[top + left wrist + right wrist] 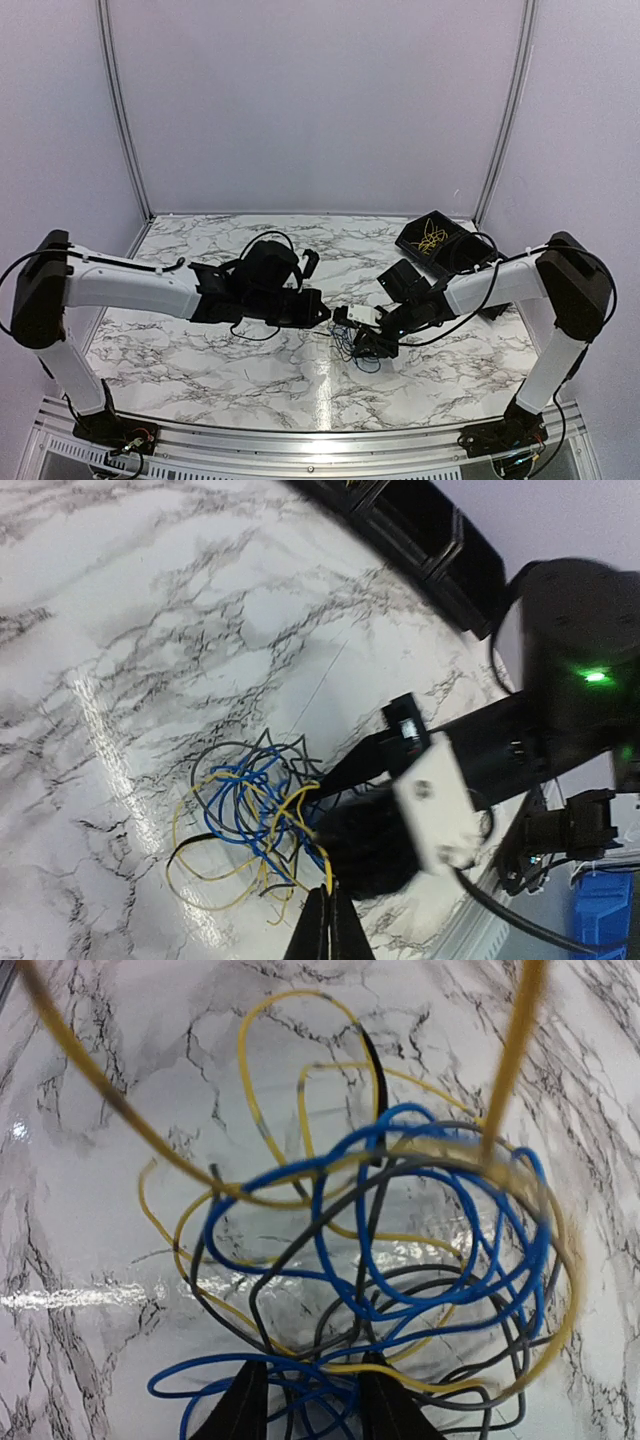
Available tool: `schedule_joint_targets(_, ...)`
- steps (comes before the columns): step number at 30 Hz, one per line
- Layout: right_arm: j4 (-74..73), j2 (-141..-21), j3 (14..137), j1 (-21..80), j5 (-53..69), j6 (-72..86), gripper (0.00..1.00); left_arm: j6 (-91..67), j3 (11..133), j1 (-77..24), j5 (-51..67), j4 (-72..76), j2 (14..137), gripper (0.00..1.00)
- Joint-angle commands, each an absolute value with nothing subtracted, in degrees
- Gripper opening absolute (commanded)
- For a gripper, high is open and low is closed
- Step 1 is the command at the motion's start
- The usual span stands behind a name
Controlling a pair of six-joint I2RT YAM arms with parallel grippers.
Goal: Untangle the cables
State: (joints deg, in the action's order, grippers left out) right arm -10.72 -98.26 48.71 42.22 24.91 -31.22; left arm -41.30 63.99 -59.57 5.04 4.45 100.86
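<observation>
The cables point(245, 820) are a tangle of thin yellow, blue and black wires lying on the marble table, just in front of centre point(352, 348). My left gripper point(330, 898) is shut, with a yellow cable running into its fingertips at the tangle's near edge; it also shows in the top view point(326, 312). My right gripper point(310, 1368) hangs low over the tangle point(400, 1260) with its jaws apart. Blue, black and yellow strands cross between its fingers point(385, 1405). Two yellow strands rise blurred towards the right wrist camera.
A black tray point(452, 250) holding yellow wire point(432, 238) stands at the back right. The right arm's black and white wrist point(435, 805) sits right beside the left gripper. Grey walls close the back and sides.
</observation>
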Motion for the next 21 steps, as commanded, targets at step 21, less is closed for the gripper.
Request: schedule_joint_targets(21, -12.22, -101.12, 51.74, 40.13, 21.82, -28.69, 0.22, -21.88, 84.85, -59.75, -24.73, -19.54, 61.71, 0.0)
